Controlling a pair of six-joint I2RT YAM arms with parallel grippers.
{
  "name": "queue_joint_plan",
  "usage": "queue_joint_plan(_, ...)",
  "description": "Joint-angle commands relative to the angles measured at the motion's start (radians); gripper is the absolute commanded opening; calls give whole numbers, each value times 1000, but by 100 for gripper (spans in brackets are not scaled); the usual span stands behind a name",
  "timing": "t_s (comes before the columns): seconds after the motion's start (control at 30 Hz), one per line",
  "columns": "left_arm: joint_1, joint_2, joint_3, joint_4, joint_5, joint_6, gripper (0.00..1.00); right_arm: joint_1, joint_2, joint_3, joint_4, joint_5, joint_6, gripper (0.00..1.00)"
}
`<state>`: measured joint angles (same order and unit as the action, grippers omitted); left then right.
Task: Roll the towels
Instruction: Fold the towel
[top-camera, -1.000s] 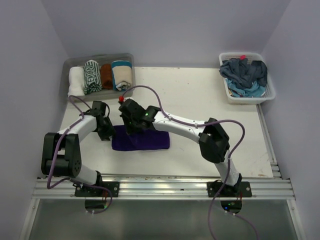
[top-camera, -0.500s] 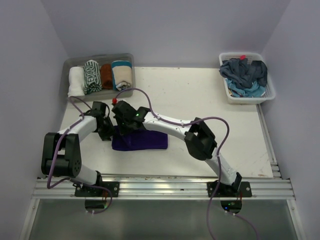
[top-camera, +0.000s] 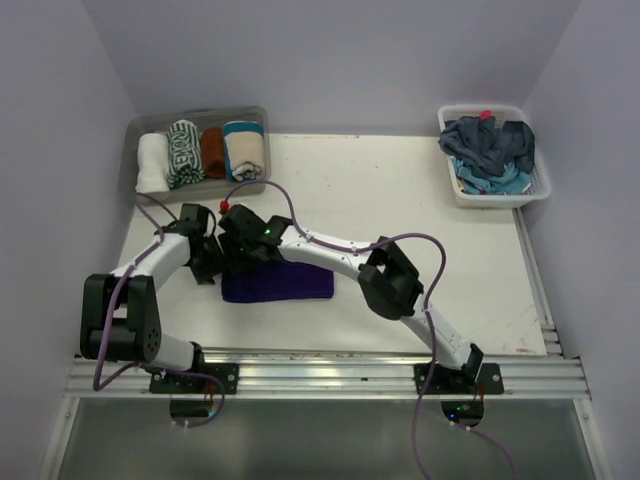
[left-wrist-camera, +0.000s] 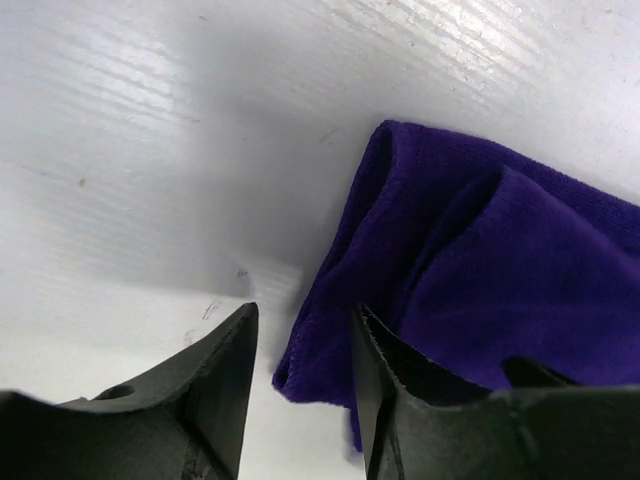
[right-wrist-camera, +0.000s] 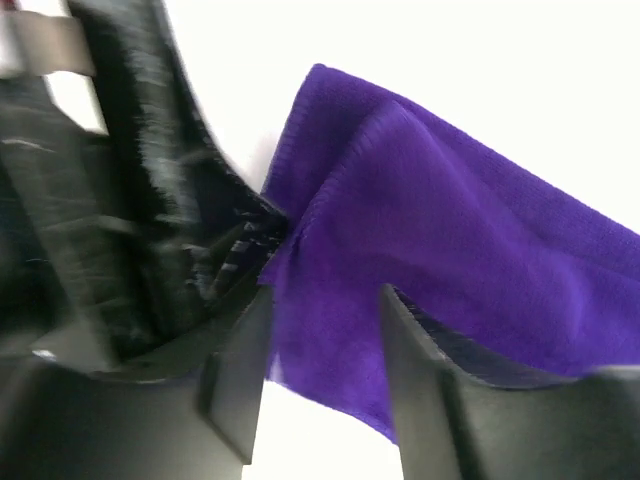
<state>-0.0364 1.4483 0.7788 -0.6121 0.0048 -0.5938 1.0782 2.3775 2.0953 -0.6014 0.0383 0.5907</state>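
Deep purple cloth towel (top-camera: 278, 283) folded, roll unfinished; left hand (left-wrist-camera: 305, 315) and right hand (right-wrist-camera: 325, 300) open at its left end. Beyond it: four rolled towels (top-camera: 200, 150) done, crumpled heap (top-camera: 488, 145) pending.

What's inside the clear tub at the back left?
Four rolled towels side by side: a white towel, a green-patterned towel, a brown towel and a cream-and-teal towel. The floor of the tub beneath them is covered.

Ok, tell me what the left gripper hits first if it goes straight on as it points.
The purple towel: its folded end lies right ahead of the left gripper, partly between the open jaws. Depth is hard to judge.
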Motion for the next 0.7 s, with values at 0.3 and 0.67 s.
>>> queue_joint_plan(0.3, 53, -153, 185, -130, -109, -17, 42, -81, -417, -456, 140, 77, -2, 51)
queue_joint_plan(0.67, -151, -66, 139, 63, 46, -11, 38, -268, -502, -689, 167, 55, -40, 28)
